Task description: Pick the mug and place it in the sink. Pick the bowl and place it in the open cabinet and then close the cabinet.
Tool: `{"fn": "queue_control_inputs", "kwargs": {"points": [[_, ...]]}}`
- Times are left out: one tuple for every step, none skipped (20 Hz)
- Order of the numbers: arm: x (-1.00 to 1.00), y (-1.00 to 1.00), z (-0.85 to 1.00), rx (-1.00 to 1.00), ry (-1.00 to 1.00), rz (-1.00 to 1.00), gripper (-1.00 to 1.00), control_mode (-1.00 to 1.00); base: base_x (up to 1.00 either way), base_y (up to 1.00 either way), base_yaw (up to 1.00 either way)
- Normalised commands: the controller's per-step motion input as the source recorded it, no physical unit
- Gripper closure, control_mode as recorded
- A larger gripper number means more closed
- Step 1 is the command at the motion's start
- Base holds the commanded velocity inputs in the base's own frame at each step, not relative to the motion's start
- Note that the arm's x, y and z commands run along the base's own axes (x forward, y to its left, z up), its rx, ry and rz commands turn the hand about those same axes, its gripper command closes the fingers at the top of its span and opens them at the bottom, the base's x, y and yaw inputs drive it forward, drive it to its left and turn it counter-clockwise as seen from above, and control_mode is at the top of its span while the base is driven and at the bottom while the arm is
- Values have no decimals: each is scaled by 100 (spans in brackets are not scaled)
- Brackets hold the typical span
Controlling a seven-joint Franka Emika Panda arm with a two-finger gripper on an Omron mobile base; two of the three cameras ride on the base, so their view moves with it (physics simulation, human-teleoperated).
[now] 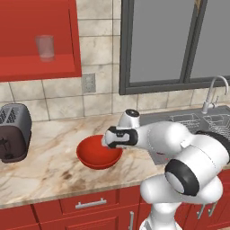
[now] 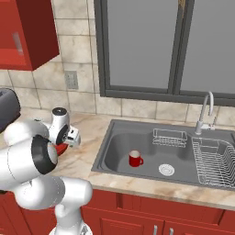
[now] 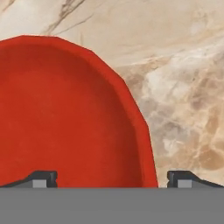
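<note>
i see the mug [image 2: 135, 159] upright inside the sink [image 2: 119, 137]. left of the sink, my gripper [image 3: 112, 178] hangs wide open and empty over the bowl's [image 1: 96, 154] rim; a clear glass [image 1: 45, 47] stands in the cabinet [image 1: 63, 67].

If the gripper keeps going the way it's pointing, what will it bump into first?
Probably the bowl: the open gripper points down at its rim, one fingertip over the inside and one over the counter.

Even bright light, soft shadows, slightly blurry.
</note>
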Motion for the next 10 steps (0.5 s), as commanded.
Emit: {"fn": "queue_control_inputs", "kwargs": {"points": [[32,53,-37,0,0,0,-100,-100,0,0,0],[21,52,-34,0,0,0,-100,-100,0,0,0],[25,62,-41,1,0,0,100,-100,0,0,0],[36,90,-44,0,1,0,100,-100,0,0,0],[35,80,-42,0,2,0,100,-100,0,0,0],[6,42,-30,1,0,0,100,-100,0,0,0],[0,19,-29,3,0,0,100,-100,0,0,0],[0,21,-32,3,0,0,100,-100,0,0,0],[0,16,-31,3,0,0,100,-100,0,0,0],[0,7,-31,4,0,0,100,-100,0,0,0]]}}
